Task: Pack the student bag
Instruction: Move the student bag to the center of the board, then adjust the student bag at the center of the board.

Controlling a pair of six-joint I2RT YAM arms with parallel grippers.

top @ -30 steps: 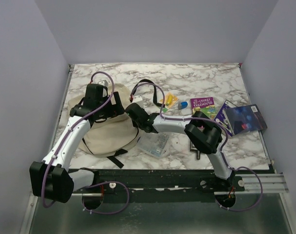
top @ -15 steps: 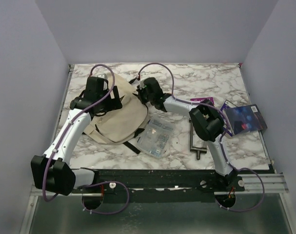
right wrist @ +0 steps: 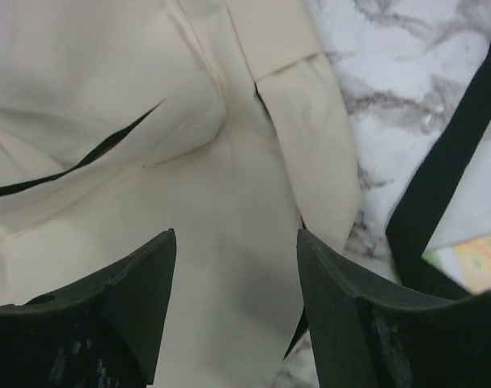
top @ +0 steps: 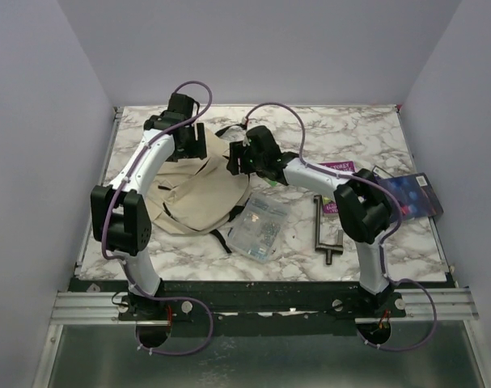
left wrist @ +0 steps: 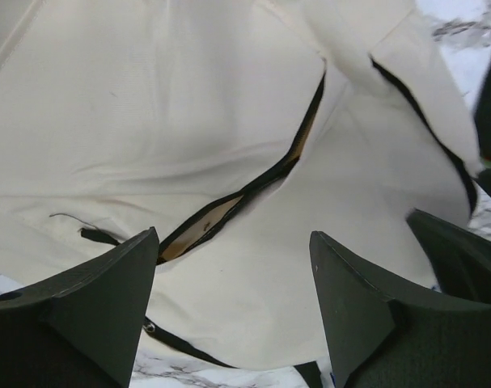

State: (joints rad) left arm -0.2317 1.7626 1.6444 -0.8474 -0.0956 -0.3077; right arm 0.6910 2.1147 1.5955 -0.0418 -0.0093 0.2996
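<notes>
Item 1. Large cream soft fabric student bag (top: 195, 192) with black straps and black zip lines. It lies flat and rumpled on the left-centre of the white grey-veined marble worktop (top: 366, 129), toward the far half. The left wrist view shows a zip slit (left wrist: 257, 184) gaping, with a tan lining inside. The right wrist view shows a folded flap, and a black strap (right wrist: 441, 158) lies across bare marble at the bag's edge.

Item 2. Left arm's fingers (left wrist: 120, 283), black and wedge-shaped. They are spread wide apart and hold nothing. They sit over the far-left part of the bag, and bag fabric fills the gap between them. Whether they touch the cloth cannot be told.

Item 3. Right arm's fingers (right wrist: 128, 291), same pattern. They are spread apart and hold nothing. They sit over the bag's far-right edge, close to the left arm's pair.

Item 4. Small clear plastic pouch (top: 258, 226) with small contents too fine to identify. It is flat on the worktop, just beside the bag's near-right edge.

Item 5. Black L-shaped metal bar (top: 326, 233), to the right of the pouch and apart from it.

Item 6. Purple-covered book (top: 342, 167), mostly hidden under the right arm.

Item 7. Dark blue glossy booklet (top: 413, 196), near the worktop's right edge and well apart from the bag.
</notes>
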